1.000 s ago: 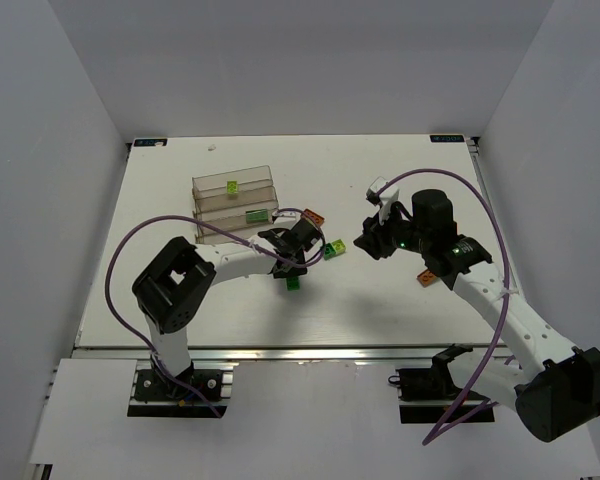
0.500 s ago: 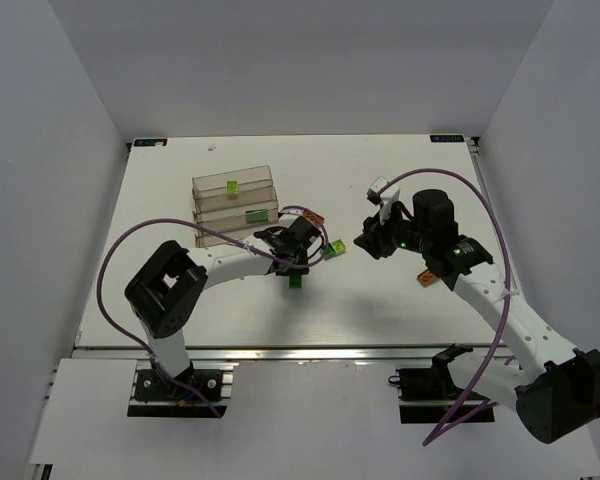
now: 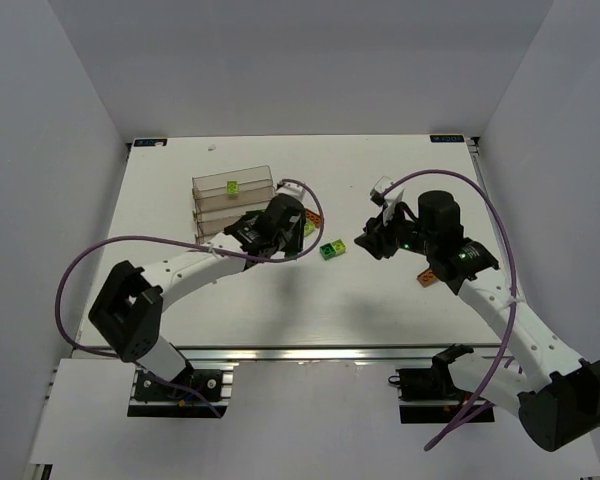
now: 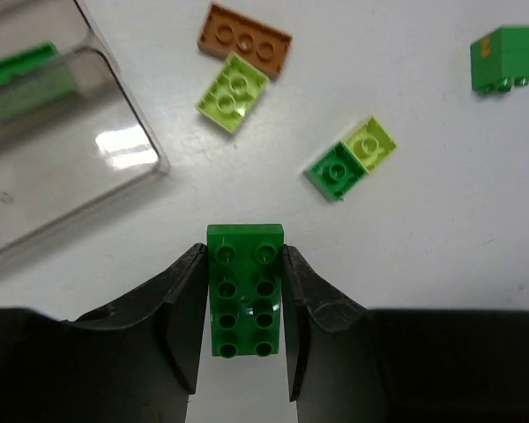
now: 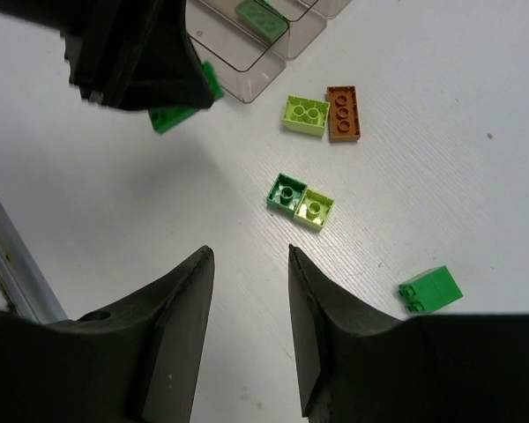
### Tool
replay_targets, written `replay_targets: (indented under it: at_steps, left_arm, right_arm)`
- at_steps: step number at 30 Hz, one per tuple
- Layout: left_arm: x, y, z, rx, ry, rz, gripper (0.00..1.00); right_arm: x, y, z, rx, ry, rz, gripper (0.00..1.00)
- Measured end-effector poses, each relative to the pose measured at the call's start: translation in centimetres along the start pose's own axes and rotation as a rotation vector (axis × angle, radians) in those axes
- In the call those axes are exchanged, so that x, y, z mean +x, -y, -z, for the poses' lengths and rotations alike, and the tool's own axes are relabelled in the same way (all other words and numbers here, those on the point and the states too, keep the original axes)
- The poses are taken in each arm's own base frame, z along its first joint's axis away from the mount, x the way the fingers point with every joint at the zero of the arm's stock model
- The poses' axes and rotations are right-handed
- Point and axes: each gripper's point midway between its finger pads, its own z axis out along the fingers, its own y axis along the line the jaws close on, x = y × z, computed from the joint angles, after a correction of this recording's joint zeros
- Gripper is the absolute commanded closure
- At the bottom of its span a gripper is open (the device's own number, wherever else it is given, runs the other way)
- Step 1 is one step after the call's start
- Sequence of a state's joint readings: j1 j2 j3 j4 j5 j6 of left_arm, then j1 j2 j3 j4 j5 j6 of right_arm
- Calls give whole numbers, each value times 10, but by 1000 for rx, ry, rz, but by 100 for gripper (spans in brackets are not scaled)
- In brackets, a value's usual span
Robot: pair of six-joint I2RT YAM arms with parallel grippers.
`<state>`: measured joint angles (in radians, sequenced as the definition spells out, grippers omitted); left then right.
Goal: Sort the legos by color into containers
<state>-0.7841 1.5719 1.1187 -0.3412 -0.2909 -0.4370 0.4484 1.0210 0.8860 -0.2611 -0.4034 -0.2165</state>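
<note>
The left end effector (image 4: 244, 260), clamped on a dark green brick (image 4: 244, 300) between its jaws above the counter (image 4: 441, 229), just beside the clear containers (image 4: 123, 123), should carry it squarely over the bin holding green and release low; the right end effector (image 5: 247, 264) hangs parted, empty.

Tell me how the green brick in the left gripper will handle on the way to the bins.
Likely stiff: the green brick shows straight, unbent edges while clamped in the left gripper. Probably a secure hold, since its flat sides meet both jaws squarely, though smooth plastic might slip a little. Once released it should sit flat rather than roll, being boxy.
</note>
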Motion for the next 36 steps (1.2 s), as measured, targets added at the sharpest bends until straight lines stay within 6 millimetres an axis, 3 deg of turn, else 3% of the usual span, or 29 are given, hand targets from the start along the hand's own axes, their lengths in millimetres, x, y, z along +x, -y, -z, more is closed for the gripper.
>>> replay_targets:
  at_steps: [6, 10, 21, 29, 36]
  left_arm:
    - [-53, -47, 4, 1, 106, 2, 100]
    - [-74, -77, 0, -49, 148, -48, 100]
    - [-106, -87, -33, -65, 170, -342, 100]
    - [-109, -128, -59, -107, 151, -492, 100]
    - [-90, -160, -82, -106, 78, -526, 100]
  right_arm:
    - [-6, -8, 4, -31, 25, 7, 55]
    - [-8, -16, 3, -60, 30, 10, 55]
    - [-12, -31, 4, -113, 45, 29, 55]
    - [-20, -34, 12, -105, 78, 47, 55]
    - [-16, -34, 12, -105, 72, 44, 54]
